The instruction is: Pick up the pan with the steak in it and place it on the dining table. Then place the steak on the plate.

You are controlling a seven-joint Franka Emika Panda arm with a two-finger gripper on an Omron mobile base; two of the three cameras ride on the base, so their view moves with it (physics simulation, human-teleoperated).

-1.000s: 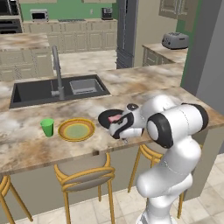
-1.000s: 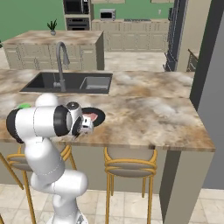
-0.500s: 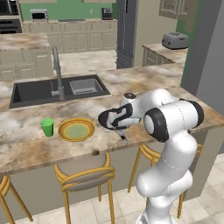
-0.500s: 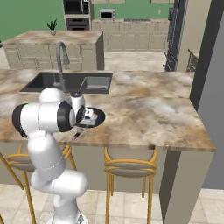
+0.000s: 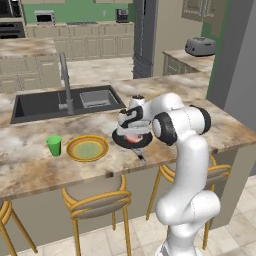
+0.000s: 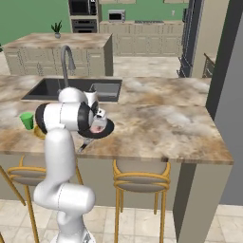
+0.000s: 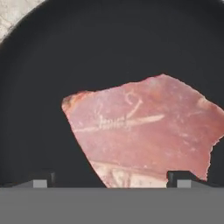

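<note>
Arm folded forward from my base, elbow high, forearm angled down toward bench. Wrist bent so claw [image 5: 133, 131] points straight down. In right base view, claw [image 6: 97, 124] sits tucked just past big shoulder joint. Hand view: my 2 fingertips [image 7: 40, 181] stand far apart at bottom edge, 1 at each side; jaws spread wide, nothing gripped between them. White links, dark joints, no twist visible at wrist.

Glossy white rounded arm [image 5: 185, 150], dark joint bands, small dark fingers [image 7: 179, 176]
</note>
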